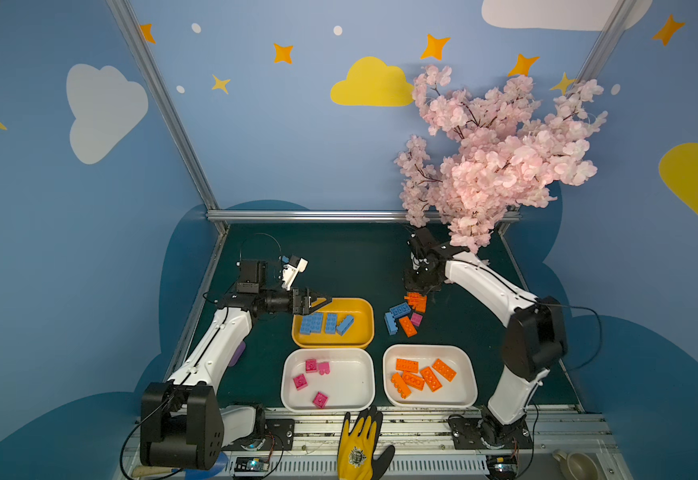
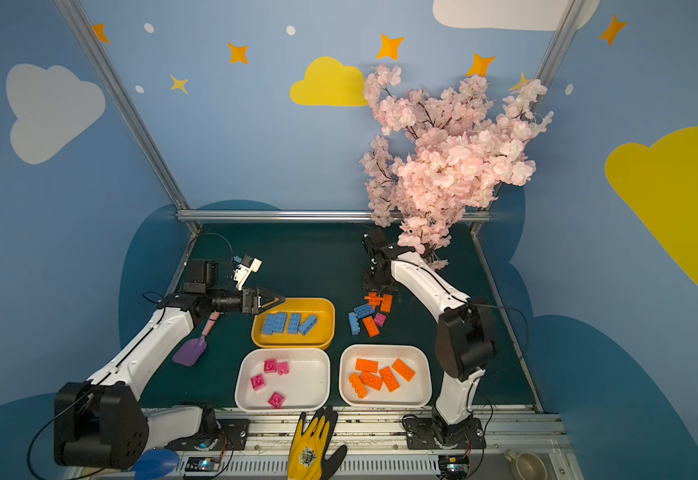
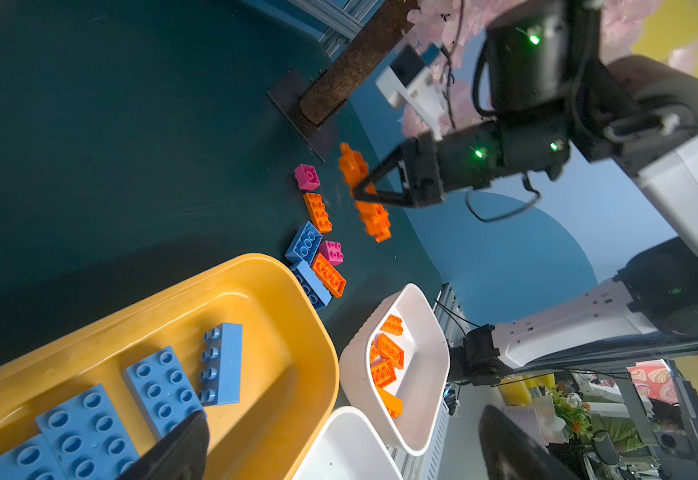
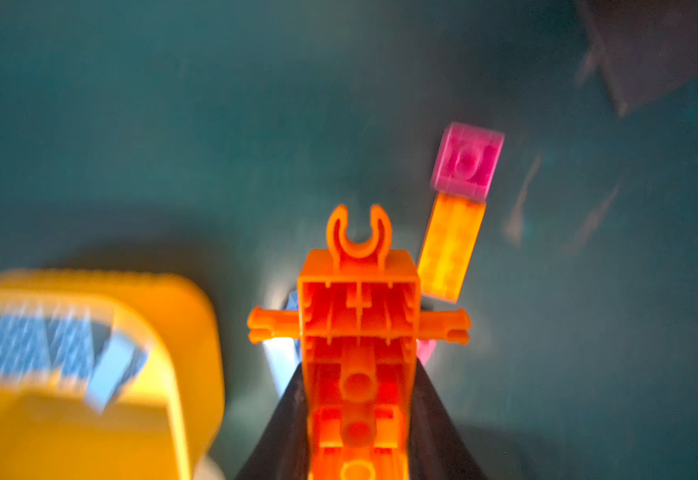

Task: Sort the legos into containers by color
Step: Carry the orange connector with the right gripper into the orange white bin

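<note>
The legos lie in four groups in both top views. Smooth light-blue bricks with round studs lie inside the glossy yellow-orange tray. A loose heap of blue, orange and pink bricks sits on the dark green mat just right of that tray. Squarish pink bricks lie in the first white tray, on the yellow-orange tray's near side. Rectangular orange bricks fill the second white tray, to its near right. The left gripper hangs over the yellow-orange tray's far-left corner, its tapered black jaws spread and empty. The right gripper is at the heap's far end.

In the left wrist view, past the yellow-orange tray's rounded rim, the right gripper's jaws pinch the orange lattice piece. The left gripper's own dark fingers stand well apart.

In the right wrist view the lattice piece shows a ribbed hollow underside, a clip-shaped prong and two side pegs. It is clamped between black fingers. The yellow-orange tray is blurred beside it. Beyond, a pink brick touches an orange brick.
</note>
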Motion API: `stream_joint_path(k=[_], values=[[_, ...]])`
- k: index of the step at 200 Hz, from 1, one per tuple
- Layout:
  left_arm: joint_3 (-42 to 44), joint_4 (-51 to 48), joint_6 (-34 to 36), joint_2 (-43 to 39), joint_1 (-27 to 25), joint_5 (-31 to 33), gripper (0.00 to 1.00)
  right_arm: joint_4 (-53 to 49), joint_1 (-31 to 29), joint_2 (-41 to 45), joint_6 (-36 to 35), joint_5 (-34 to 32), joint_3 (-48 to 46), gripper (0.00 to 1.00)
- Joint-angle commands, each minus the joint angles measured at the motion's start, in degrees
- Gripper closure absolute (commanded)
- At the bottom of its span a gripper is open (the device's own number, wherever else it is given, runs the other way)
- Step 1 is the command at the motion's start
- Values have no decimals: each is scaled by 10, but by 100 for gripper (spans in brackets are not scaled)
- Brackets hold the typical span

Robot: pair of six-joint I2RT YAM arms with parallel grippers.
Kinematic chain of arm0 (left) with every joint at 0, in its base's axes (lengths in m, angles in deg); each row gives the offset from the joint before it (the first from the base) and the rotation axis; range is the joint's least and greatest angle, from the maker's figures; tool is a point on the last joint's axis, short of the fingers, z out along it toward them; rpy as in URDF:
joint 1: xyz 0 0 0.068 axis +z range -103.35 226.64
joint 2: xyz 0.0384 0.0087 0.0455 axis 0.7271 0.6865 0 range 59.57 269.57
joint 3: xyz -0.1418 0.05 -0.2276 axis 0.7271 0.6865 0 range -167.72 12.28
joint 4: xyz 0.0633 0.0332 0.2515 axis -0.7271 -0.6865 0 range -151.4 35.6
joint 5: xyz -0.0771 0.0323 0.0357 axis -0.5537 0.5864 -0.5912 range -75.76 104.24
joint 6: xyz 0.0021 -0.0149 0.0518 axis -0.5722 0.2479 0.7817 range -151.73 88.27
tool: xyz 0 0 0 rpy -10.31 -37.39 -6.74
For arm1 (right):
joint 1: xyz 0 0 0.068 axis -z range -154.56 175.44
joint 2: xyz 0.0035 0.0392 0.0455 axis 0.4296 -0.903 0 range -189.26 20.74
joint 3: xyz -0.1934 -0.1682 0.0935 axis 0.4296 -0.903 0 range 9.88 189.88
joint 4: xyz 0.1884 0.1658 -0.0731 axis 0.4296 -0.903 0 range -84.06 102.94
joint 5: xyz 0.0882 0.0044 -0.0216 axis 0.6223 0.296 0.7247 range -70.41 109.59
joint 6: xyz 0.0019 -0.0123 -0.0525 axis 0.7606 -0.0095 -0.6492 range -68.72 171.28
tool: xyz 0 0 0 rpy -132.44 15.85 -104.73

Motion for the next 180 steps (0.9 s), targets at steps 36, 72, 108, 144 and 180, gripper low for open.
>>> stream_joint_path(k=[36,72,108,144,180], values=[[2,10,-10,-7,-12,-28,1,-151,-46,197,78,44,-203,84],[4,22,-18,-6,-18,-26,1,-185,-50,282,131,21,-305,83],[-1,11,-8,-4,-24,-22,1,-154,-48,287,147,19,-371,81],[0,11,-6,-2,-26,-20,1,-106,-43,254,132,16,-396,69],[1,8,-4,-8,-27,-18,1,-105,-38,252,130,5,-390,59]])
